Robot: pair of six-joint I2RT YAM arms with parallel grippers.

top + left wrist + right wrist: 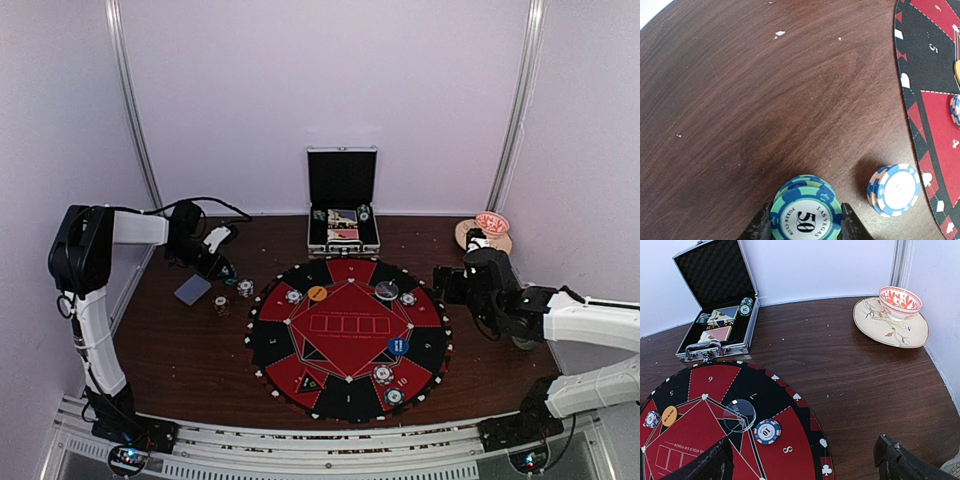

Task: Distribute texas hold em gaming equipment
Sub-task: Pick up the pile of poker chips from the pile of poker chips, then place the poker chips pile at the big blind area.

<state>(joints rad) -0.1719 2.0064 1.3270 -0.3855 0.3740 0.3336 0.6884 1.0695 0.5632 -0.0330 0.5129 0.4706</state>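
Observation:
My left gripper is shut on a short stack of teal-and-blue poker chips marked 50, which rests on the wooden table left of the round red-and-black poker mat. A blue-and-white chip stack stands just to its right, beside the mat's edge. My right gripper hangs open over the mat's right side with nothing between its fingers. To its left lie a blue chip marked 10, a clear disc and an orange disc. A grey-blue deck of cards lies near the left gripper.
An open metal case with cards and chips stands behind the mat. A red-patterned cup on a tan saucer sits at the back right. More chips and a blue disc lie on the mat. White walls enclose the table.

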